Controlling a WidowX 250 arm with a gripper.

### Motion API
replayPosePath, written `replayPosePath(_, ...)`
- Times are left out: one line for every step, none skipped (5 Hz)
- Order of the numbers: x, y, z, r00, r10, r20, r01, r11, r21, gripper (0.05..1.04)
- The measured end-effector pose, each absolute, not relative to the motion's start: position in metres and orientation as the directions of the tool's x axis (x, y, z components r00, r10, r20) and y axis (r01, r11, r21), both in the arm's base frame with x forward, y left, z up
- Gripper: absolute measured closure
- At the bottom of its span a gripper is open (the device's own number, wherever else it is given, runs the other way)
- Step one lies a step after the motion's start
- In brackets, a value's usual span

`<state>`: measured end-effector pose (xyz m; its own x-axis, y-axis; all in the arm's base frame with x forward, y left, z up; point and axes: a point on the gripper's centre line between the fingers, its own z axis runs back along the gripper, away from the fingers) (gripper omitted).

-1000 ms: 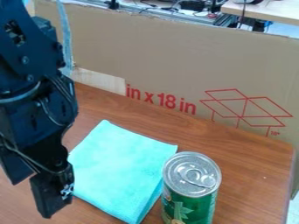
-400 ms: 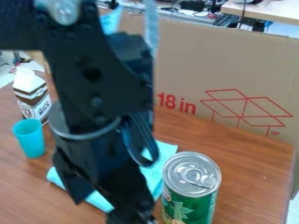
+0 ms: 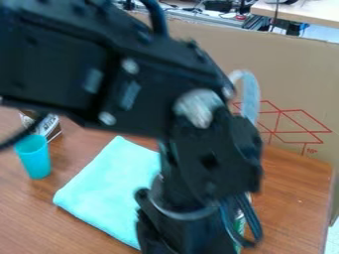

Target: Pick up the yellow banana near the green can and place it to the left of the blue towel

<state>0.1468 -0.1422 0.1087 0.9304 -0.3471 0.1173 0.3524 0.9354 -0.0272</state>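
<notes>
where the view meets its lower edge, just right of the middle, the black end effector (image 3: 155,238) hangs low over the brown wooden bench (image 3: 33,225); i cannot tell whether it is wide, narrow or holding something. right behind it, a green can (image 3: 240,229) peeks out as a thin strip, mostly hidden by the wrist. to the left lies a turquoise cloth (image 3: 116,191), flat on the wood, its right part covered by the arm (image 3: 132,74), which comes in from the upper left and bends down. a pale, bluish loop (image 3: 250,96) sticks out beside the arm's bend. farther left and a bit back, a small blue cup (image 3: 34,159) stands upright, with a brown and white carton (image 3: 49,127) just behind it, partly hidden by the arm. past the bench rises a cardboard panel (image 3: 291,64) with a red line drawing, and beyond that sit cables and dark gear (image 3: 218,7) and a light tabletop (image 3: 308,12).
</notes>
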Motion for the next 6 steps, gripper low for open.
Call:
replayPosePath(0.157,-0.153,0.091,0.920,-0.359,0.156,0.369,0.929,-0.034,0.083)
replayPosePath(0.161,-0.160,0.070,0.922,-0.356,0.154,0.364,0.931,-0.023,0.083)
replayPosePath(0.163,-0.164,0.056,0.925,-0.356,0.134,0.362,0.932,-0.023,0.083)
replayPosePath(0.161,-0.167,0.042,0.933,-0.344,0.109,0.349,0.936,-0.033,0.083)
replayPosePath(0.156,-0.170,0.029,0.937,-0.340,0.077,0.343,0.939,-0.035,0.083)
replayPosePath(0.153,-0.172,0.017,0.941,-0.336,0.042,0.338,0.940,-0.038,0.138)
